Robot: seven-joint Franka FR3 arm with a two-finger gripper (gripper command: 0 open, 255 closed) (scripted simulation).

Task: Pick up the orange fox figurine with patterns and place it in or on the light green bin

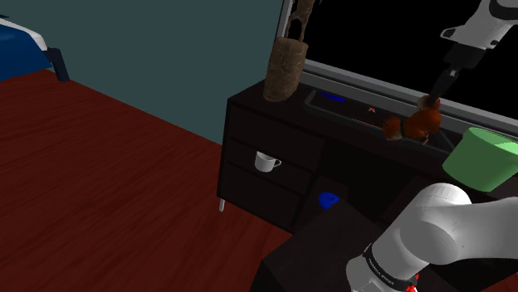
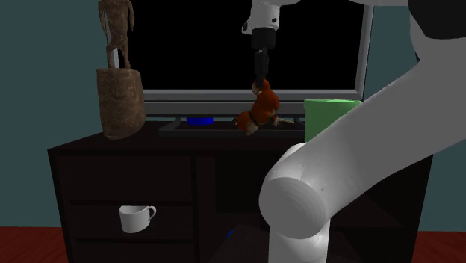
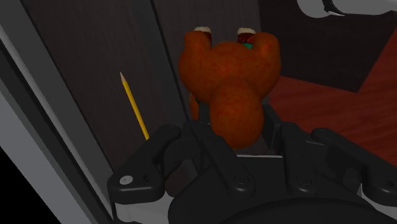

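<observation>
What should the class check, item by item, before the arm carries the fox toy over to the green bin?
1. Gripper shut on the fox: ok, it sits clasped between the fingers.
2. Fox lifted clear of the dresser: cannot tell.
3. Green bin open at the top: ok.
4. Way from fox to bin free of things: ok, nothing stands between them in the shoulder view.
5. Pencil apart from the gripper: ok, it lies beside it, untouched.

The orange-brown fox (image 1: pixel 411 124) is clasped in the gripper (image 2: pixel 261 82), tilted, over a dark desk (image 1: pixel 249 104). The light green bin (image 1: pixel 480 156) stands upright nearby.
</observation>
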